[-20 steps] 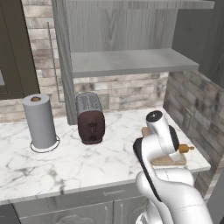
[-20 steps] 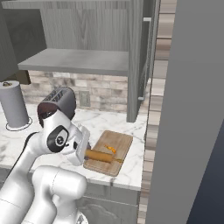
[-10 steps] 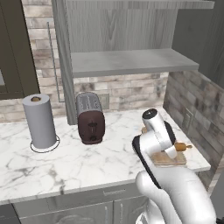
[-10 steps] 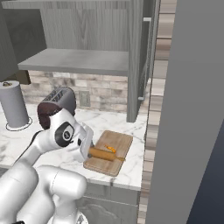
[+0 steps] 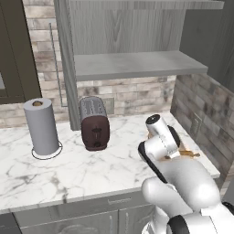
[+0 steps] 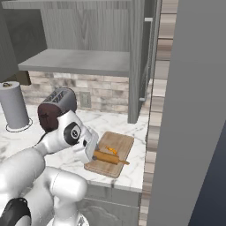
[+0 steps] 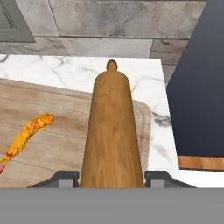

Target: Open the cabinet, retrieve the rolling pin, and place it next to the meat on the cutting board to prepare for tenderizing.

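The jaws pinch the rolling pin between the two fingertips, and the pin runs lengthwise away from the hand above the cutting board. The meat lies flat on the board just beside the pin. From the right base view, the board sits on the marble worktop below the open cabinet, near a toaster.

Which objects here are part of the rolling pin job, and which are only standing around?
Job: cabinet, rolling pin in the gripper, meat, cutting board.
Standing around: toaster, paper towel roll.
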Tool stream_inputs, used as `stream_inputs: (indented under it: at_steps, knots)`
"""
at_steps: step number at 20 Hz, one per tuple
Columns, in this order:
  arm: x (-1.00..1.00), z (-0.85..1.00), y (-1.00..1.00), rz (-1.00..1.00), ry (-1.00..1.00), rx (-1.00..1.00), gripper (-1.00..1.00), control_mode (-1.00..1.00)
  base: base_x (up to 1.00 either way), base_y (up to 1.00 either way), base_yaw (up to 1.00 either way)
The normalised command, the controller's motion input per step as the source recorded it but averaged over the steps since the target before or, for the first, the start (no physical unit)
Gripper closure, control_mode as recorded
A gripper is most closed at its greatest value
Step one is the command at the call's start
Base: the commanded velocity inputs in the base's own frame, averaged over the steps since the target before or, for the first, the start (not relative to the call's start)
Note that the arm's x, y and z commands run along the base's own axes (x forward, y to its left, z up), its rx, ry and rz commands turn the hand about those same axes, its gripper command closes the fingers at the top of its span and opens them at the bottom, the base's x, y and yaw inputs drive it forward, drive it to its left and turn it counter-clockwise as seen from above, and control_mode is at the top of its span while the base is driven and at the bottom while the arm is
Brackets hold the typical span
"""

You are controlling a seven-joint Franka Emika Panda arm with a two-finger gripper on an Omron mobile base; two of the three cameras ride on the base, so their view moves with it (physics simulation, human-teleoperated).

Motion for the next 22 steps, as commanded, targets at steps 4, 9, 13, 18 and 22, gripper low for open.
stream_inputs:
  at_steps: [4,9,13,18,22]
  knots:
    - [0.04,-0.63,-0.08,0.0,0.0,-0.04,1.0,-1.0,0.0,0.0,0.0]
    - [0.05,-0.6,-0.05,0.0,0.0,-0.03,1.0,-1.0,0.0,0.0,0.0]
    - [0.0,-0.34,0.0,0.01,-0.05,0.0,1.0,-1.0,0.0,0.0,0.0]
    - [0.0,-0.41,0.0,0.01,-0.03,0.0,-1.0,-1.0,0.0,0.0,0.0]
    - [0.04,-0.41,0.0,0.01,-0.03,0.0,-1.0,-1.0,0.0,0.0,0.0]
